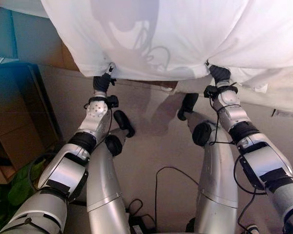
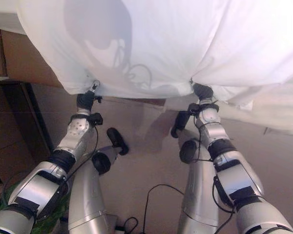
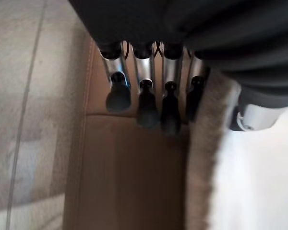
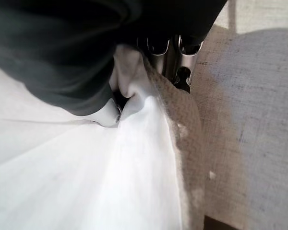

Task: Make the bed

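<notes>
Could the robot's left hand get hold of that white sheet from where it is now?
Probably yes; it seems to have it already. The left hand is up at the hanging edge of the white sheet, its fingers curled beside the hem with the thumb on the cloth side. Nothing lies between. The right hand pinches the same edge.

Sheet spread across the far side, its near edge hanging above the floor. Left hand at the sheet's near edge on the left; right hand at the same edge on the right, well apart. In the right wrist view the sheet edge is bunched between thumb and fingers. In the left wrist view the sheet lies between thumb and fingers. Bed frame sits under the sheet, far left. Cardboard box on the floor left of the left arm.
</notes>
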Motion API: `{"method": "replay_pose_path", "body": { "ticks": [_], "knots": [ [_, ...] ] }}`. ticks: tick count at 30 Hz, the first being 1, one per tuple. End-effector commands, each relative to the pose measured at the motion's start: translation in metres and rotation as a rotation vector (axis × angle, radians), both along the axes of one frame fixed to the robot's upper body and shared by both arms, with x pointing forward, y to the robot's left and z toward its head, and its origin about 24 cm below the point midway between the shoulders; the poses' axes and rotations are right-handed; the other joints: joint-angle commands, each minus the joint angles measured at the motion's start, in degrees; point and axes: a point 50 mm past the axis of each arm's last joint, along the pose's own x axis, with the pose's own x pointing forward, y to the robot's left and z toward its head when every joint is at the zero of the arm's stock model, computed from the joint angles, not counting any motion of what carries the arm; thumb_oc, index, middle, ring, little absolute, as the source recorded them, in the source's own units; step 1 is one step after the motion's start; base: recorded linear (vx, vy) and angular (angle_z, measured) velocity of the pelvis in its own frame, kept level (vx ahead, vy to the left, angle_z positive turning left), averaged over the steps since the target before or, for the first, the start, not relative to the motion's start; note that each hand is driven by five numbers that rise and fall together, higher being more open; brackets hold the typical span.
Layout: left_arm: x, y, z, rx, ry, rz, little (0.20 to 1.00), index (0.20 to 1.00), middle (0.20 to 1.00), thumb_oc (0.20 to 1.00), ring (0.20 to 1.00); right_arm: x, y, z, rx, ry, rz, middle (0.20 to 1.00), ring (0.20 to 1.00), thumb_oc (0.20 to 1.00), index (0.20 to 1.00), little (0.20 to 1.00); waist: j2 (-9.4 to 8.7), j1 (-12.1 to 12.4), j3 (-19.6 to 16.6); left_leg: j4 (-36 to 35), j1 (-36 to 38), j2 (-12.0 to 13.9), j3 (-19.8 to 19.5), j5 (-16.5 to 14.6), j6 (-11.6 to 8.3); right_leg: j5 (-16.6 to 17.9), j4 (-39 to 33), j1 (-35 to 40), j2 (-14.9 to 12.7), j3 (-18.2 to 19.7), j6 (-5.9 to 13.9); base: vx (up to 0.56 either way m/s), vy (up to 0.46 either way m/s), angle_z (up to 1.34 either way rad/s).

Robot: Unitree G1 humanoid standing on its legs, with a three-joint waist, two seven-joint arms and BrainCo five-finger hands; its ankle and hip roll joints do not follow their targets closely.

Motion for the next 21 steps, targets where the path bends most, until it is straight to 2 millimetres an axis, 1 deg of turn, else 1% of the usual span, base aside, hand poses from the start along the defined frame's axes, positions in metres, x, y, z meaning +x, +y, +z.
{"method": "replay_pose_path", "body": {
  "ticks": [1,2,3,4,5,6,7,8,9,10,11,13,14,15,16,17,18,19,20,21],
  "knots": [
    [-0.009,0.023,-0.053,0.091,0.205,0.139,1.0,1.0,1.0,1.0,1.0,-0.033,-0.076,-0.122,-0.087,0.492,-0.299,0.31,0.31,0.31,0.31,0.31,1.64,-0.86,-1.13,3.75,-0.07,-2.11,0.6,-1.2,1.9,-9.9,12.68,-0.1,0.26,4.25,6.25,0.07,0.015,-0.07],
    [-0.008,0.025,-0.06,0.134,0.25,0.155,1.0,1.0,1.0,1.0,1.0,-0.036,-0.078,-0.13,-0.102,0.532,-0.31,1.0,1.0,1.0,1.0,1.0,1.56,-0.99,-1.13,5.42,-0.3,-1.96,0.29,-1.81,2.13,-10.68,14.27,-0.11,0.02,4.29,6.06,0.08,0.014,-0.03],
    [-0.009,0.03,-0.073,0.248,0.331,0.187,1.0,1.0,1.0,1.0,1.0,-0.042,-0.081,-0.146,-0.149,0.609,-0.324,1.0,1.0,1.0,1.0,1.0,1.4,-1.07,-1.13,7.95,-0.34,-1.74,-0.32,-2.78,2.69,-11.99,16.8,-0.11,-0.05,4.7,5.61,0.1,0.029,0.01],
    [-0.011,0.035,-0.082,0.29,0.379,0.205,1.0,1.0,1.0,1.0,1.0,-0.047,-0.085,-0.154,-0.174,0.649,-0.334,1.0,1.0,1.0,1.0,1.0,1.34,-1.13,-1.13,9.01,-0.18,-1.56,-0.55,-3.55,3.01,-12.43,17.82,-0.1,-0.11,4.99,5.48,0.07,0.024,0.04],
    [-0.011,0.034,-0.083,0.291,0.38,0.205,1.0,1.0,1.0,1.0,1.0,-0.047,-0.085,-0.154,-0.175,0.65,-0.334,1.0,1.0,1.0,1.0,1.0,1.33,-1.12,-1.13,9.15,-0.14,-1.53,-0.54,-3.7,3.02,-12.55,17.96,-0.11,-0.11,5.05,5.51,0.06,0.025,0.05],
    [-0.017,0.042,-0.098,0.299,0.448,0.217,1.0,1.0,1.0,1.0,1.0,-0.058,-0.096,-0.169,-0.214,0.73,-0.357,1.0,1.0,1.0,1.0,1.0,0.97,-1.15,-1.13,10.54,0.16,-1.32,-0.74,-4.48,3.4,-12.76,19.14,-0.08,-0.43,5.61,5.24,0.04,0.009,0.04],
    [-0.017,0.042,-0.098,0.299,0.449,0.216,1.0,1.0,1.0,1.0,1.0,-0.058,-0.096,-0.169,-0.215,0.731,-0.357,1.0,1.0,1.0,1.0,1.0,0.94,-1.18,-1.13,10.6,0.22,-1.32,-0.71,-4.56,3.41,-12.82,19.23,-0.08,-0.45,5.68,5.26,0.0,0.0,0.0],
    [-0.021,0.047,-0.106,0.276,0.48,0.228,1.0,1.0,1.0,1.0,1.0,-0.064,-0.101,-0.176,-0.227,0.762,-0.368,1.0,1.0,1.0,1.0,1.0,0.76,-1.27,-1.13,10.73,0.59,-1.25,-0.5,-4.69,3.47,-12.69,19.4,-0.06,-0.56,5.99,5.2,-0.03,-0.011,-0.05],
    [-0.034,0.058,-0.126,0.248,0.552,0.244,1.0,1.0,1.0,1.0,1.0,-0.081,-0.112,-0.194,-0.242,0.839,-0.388,1.0,1.0,1.0,1.0,1.0,0.42,-1.32,-1.13,10.26,2.0,-1.39,-0.06,-4.28,3.45,-12.12,18.81,1.33,-0.87,6.15,5.11,-0.03,-0.011,-0.06],
    [-0.034,0.058,-0.127,0.248,0.555,0.243,1.0,1.0,1.0,1.0,1.0,-0.082,-0.112,-0.194,-0.243,0.841,-0.387,1.0,1.0,1.0,1.0,1.0,0.43,-1.34,-1.13,10.08,2.26,-1.43,-0.05,-4.22,3.43,-12.1,18.65,1.62,-0.87,6.08,5.11,-0.08,-0.01,-0.01],
    [-0.048,0.067,-0.147,0.239,0.626,0.255,1.0,1.0,1.0,1.0,1.0,-0.097,-0.121,-0.208,-0.24,0.899,-0.41,1.0,1.0,1.0,1.0,1.0,0.28,-1.3,-1.13,8.41,4.8,-1.46,0.45,-3.63,3.18,-11.43,16.81,4.49,-1.08,5.32,5.19,-0.09,0.007,-0.02],
    [-0.06,0.077,-0.161,0.239,0.677,0.272,1.0,1.0,1.0,1.0,1.0,-0.116,-0.133,-0.222,-0.238,0.963,-0.44,1.0,1.0,1.0,1.0,1.0,0.31,-1.22,-1.13,5.08,8.69,-1.68,1.27,-2.59,2.73,-10.61,13.23,8.92,-1.4,4.26,5.33,-0.1,0.012,0.01],
    [-0.061,0.076,-0.162,0.239,0.68,0.271,1.0,1.0,1.0,1.0,1.0,-0.117,-0.133,-0.222,-0.239,0.966,-0.44,1.0,1.0,1.0,1.0,1.0,0.32,-1.19,-1.13,4.63,9.13,-1.74,1.32,-2.39,2.71,-10.47,12.81,9.4,-1.37,4.1,5.33,-0.13,0.016,0.06],
    [-0.069,0.081,-0.17,0.241,0.703,0.271,1.0,1.0,1.0,1.0,1.0,-0.135,-0.146,-0.233,-0.218,1.023,-0.471,1.0,1.0,1.0,1.0,1.0,0.29,-1.16,-1.13,0.21,13.29,-1.8,2.44,-1.23,2.11,-9.65,8.47,14.19,-1.57,3.26,5.59,-0.1,0.011,0.05],
    [-0.07,0.081,-0.171,0.242,0.706,0.269,1.0,1.0,1.0,1.0,1.0,-0.137,-0.146,-0.234,-0.219,1.027,-0.471,1.0,1.0,1.0,1.0,1.0,0.3,-1.1,-1.13,-0.33,13.83,-1.86,2.53,-1.0,2.09,-9.47,7.97,14.75,-1.51,3.11,5.6,-0.16,0.03,0.06],
    [-0.076,0.083,-0.177,0.229,0.71,0.268,1.0,1.0,1.0,1.0,1.0,-0.158,-0.157,-0.245,-0.192,1.076,-0.506,1.0,1.0,1.0,1.0,1.0,0.23,-0.94,-1.13,-4.91,18.86,-2.15,3.48,0.28,1.51,-8.72,3.43,20.38,-1.56,2.05,6.0,-0.08,0.021,0.07],
    [-0.077,0.083,-0.178,0.23,0.714,0.266,1.0,1.0,1.0,1.0,1.0,-0.159,-0.157,-0.246,-0.192,1.08,-0.506,1.0,1.0,1.0,1.0,1.0,0.26,-0.89,-1.13,-5.41,19.38,-2.21,3.53,0.48,1.48,-8.57,2.96,20.95,-1.52,1.88,6.01,-0.1,0.025,0.08],
    [-0.081,0.084,-0.181,0.224,0.72,0.266,1.0,1.0,1.0,1.0,1.0,-0.168,-0.161,-0.251,-0.181,1.102,-0.524,1.0,1.0,1.0,1.0,1.0,0.29,-0.73,-1.13,-7.18,21.54,-2.52,3.77,1.06,1.34,-8.49,1.64,23.2,-1.33,1.25,6.18,-0.08,0.003,0.01],
    [-0.084,0.085,-0.183,0.207,0.711,0.264,1.0,1.0,1.0,1.0,1.0,-0.184,-0.166,-0.26,-0.132,1.134,-0.548,1.0,1.0,1.0,1.0,1.0,-0.07,-0.99,-1.13,-11.1,27.32,-3.02,4.64,2.09,0.58,-7.91,-2.15,29.63,-1.07,-0.27,6.97,-0.08,0.004,-0.01],
    [-0.084,0.085,-0.183,0.207,0.711,0.264,1.0,1.0,1.0,1.0,1.0,-0.184,-0.166,-0.26,-0.132,1.134,-0.548,1.0,1.0,1.0,1.0,1.0,-0.04,-0.98,-1.13,-11.57,27.51,-3.09,4.68,2.42,0.63,-7.62,-2.62,29.89,-1.02,-0.43,6.91,-0.04,-0.014,-0.04]
  ]
}}
